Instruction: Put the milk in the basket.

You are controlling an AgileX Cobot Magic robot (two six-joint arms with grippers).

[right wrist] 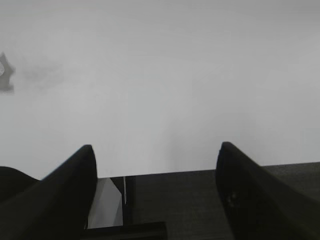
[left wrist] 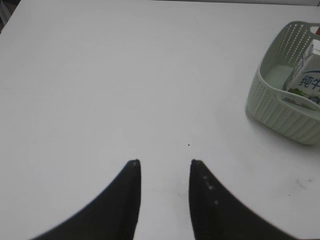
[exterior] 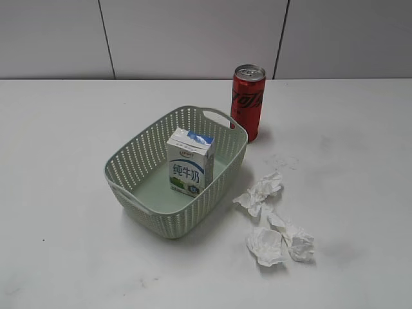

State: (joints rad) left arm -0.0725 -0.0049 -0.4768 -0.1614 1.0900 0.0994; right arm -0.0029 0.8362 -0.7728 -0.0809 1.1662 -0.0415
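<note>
Milk (exterior: 190,162) seen upright inside basket (exterior: 222,187), frame centre.
Long axis vertical, lettered face turned toward camera; left claw (left wrist: 165,162) and right claw (right wrist: 155,146) both spread, empty.

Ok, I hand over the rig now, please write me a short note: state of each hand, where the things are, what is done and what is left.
Left hand: open, empty, over bare table, away from the basket.
Right hand: open wide, empty, near the table edge.
Milk: upright inside the basket.
Red can behind the basket and crumpled tissues to its right are not part of the job.
Done: milk is in the basket.
Left: nothing seems to remain.
</note>
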